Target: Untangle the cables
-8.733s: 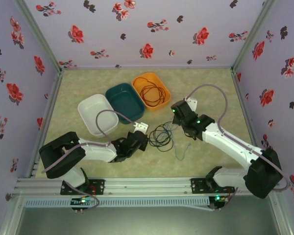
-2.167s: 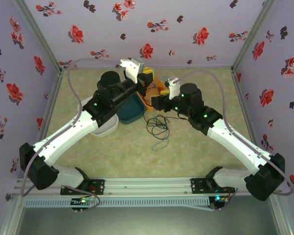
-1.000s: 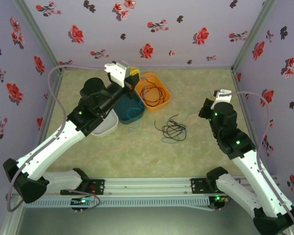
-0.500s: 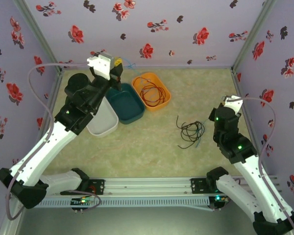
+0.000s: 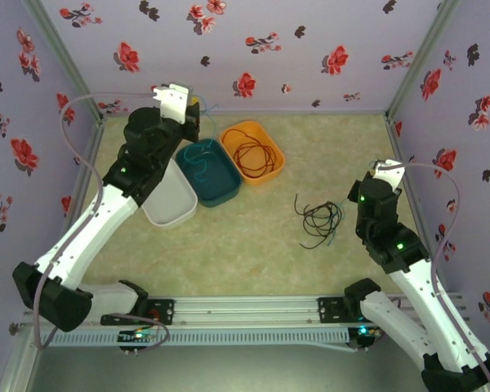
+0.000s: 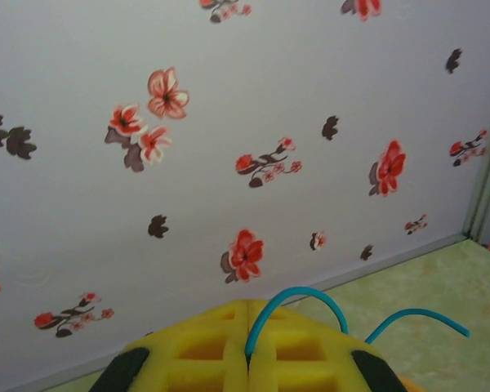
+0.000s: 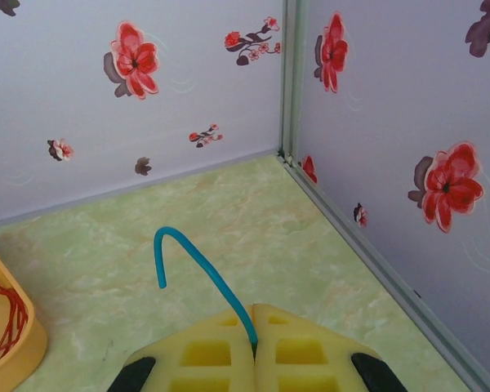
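My left fingers [image 6: 196,351] pinch shut on a blue cable [image 6: 298,292] trailing below into the teal bin [image 5: 229,184]; right fingers [image 7: 302,351] clamp another blue strand [image 7: 198,249] beside the black tangle [image 5: 317,219]. I'd lower slowly, keeping slack.

Red-orange cable [image 5: 256,155] coiled in orange bin [image 5: 229,132], black cable [image 5: 317,220] tangled on table [image 5: 245,245], blue cable [image 5: 198,153] above teal bin [image 5: 229,193].

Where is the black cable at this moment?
In the top view the black cable lies loose on the right side of the table, between the orange tub and the right arm.
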Controlling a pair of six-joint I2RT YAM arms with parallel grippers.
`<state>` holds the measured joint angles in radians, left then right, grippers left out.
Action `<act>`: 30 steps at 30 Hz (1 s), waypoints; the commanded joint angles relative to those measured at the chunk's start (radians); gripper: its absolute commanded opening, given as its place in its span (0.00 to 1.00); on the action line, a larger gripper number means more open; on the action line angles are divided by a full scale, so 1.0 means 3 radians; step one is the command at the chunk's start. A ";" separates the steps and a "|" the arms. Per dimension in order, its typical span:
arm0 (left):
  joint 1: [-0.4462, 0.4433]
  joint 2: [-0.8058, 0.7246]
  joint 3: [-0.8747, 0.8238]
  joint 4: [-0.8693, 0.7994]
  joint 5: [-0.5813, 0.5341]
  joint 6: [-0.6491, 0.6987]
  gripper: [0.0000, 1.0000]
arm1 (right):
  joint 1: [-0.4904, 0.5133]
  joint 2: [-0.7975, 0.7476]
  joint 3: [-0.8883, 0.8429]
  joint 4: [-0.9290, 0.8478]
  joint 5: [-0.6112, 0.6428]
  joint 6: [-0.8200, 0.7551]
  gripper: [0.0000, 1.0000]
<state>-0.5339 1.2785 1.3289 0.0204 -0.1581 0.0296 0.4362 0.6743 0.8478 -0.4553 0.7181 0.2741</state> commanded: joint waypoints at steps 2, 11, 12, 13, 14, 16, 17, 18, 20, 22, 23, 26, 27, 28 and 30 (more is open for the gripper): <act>0.0136 0.0126 0.0086 -0.0060 -0.0052 -0.0088 0.00 | -0.0022 0.0026 -0.0004 0.0046 -0.0068 0.0093 0.00; 0.0271 0.0483 0.0068 -0.0201 -0.0069 -0.0130 0.00 | -0.0021 0.0104 0.0029 0.0055 -0.0161 0.0118 0.00; 0.0276 0.0518 0.0063 -0.0232 -0.0080 -0.0148 0.00 | -0.0020 0.0106 0.0035 0.0045 -0.0169 0.0119 0.00; 0.0276 0.0538 0.0060 -0.0258 -0.0096 -0.0164 0.00 | -0.0022 0.0109 0.0041 0.0041 -0.0176 0.0119 0.00; 0.0276 0.0549 0.0038 -0.0279 -0.0111 -0.0185 0.00 | -0.0022 0.0112 0.0051 0.0036 -0.0179 0.0119 0.00; 0.0276 0.0540 -0.0036 -0.0254 -0.0112 -0.0234 0.00 | -0.0022 0.0109 0.0058 0.0025 -0.0184 0.0119 0.00; 0.0273 0.0535 -0.0070 -0.0248 -0.0112 -0.0299 0.00 | -0.0022 0.0107 0.0061 0.0024 -0.0184 0.0119 0.00; 0.0276 0.0529 -0.0099 -0.0251 -0.0112 -0.0308 0.00 | -0.0021 0.0113 0.0060 0.0018 -0.0184 0.0122 0.00; 0.0276 0.0524 -0.0150 -0.0270 -0.0132 -0.0322 0.00 | -0.0022 0.0105 0.0061 0.0017 -0.0190 0.0124 0.00; 0.0276 0.0524 -0.0207 -0.0284 -0.0156 -0.0335 0.00 | -0.0022 0.0110 0.0058 0.0015 -0.0197 0.0131 0.00; 0.0279 0.0531 -0.0229 -0.0290 -0.0163 -0.0344 0.00 | -0.0022 0.0115 0.0063 0.0017 -0.0201 0.0134 0.00; 0.0281 0.0592 -0.0247 -0.0362 -0.0176 -0.0361 0.00 | -0.0022 0.0114 0.0072 0.0013 -0.0222 0.0140 0.00; 0.0286 0.0621 -0.0243 -0.0396 -0.0186 -0.0367 0.00 | -0.0022 0.0115 0.0078 0.0014 -0.0233 0.0140 0.00; 0.0287 0.0650 -0.0238 -0.0430 -0.0196 -0.0370 0.00 | -0.0022 0.0113 0.0083 0.0009 -0.0236 0.0139 0.00; 0.0291 0.0728 -0.0216 -0.0508 -0.0207 -0.0383 0.00 | -0.0022 0.0110 0.0094 0.0006 -0.0249 0.0144 0.00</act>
<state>-0.4576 1.4624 1.2613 -0.0929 -0.1921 -0.0616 0.4362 0.7082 0.8478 -0.4553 0.6502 0.2981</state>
